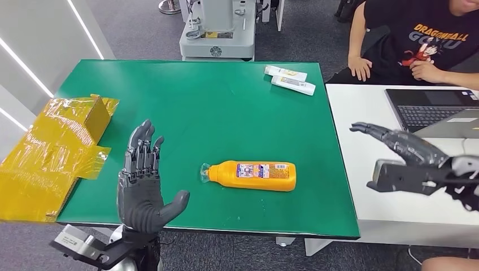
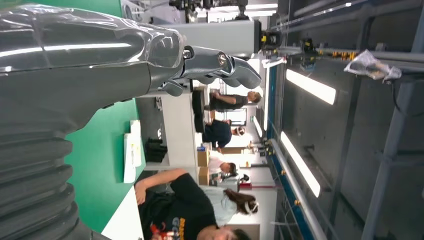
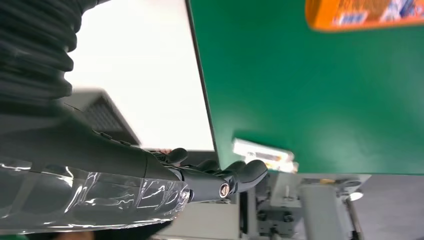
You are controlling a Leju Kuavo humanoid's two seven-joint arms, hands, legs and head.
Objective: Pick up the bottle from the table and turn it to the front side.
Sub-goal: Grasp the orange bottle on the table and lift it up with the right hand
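Note:
An orange bottle (image 1: 254, 175) with a printed label lies on its side on the green table (image 1: 226, 107), its clear cap pointing left; a part of the bottle (image 3: 365, 12) shows in the right wrist view. My left hand (image 1: 141, 183) hovers over the table's near left part, palm up, fingers spread, empty, a hand's width left of the bottle. My right hand (image 1: 409, 161) floats over the white table to the right, fingers extended, holding nothing. The left hand's fingers (image 2: 220, 65) and the right hand's fingers (image 3: 220, 175) appear in their wrist views.
Yellow taped cardboard packaging (image 1: 56, 152) lies at the green table's left edge. Two white tubes (image 1: 291, 80) rest at the far right corner. On the white table (image 1: 361, 141) sits a laptop (image 1: 435, 110); a person (image 1: 418, 39) sits behind it. A grey machine base (image 1: 217, 34) stands beyond.

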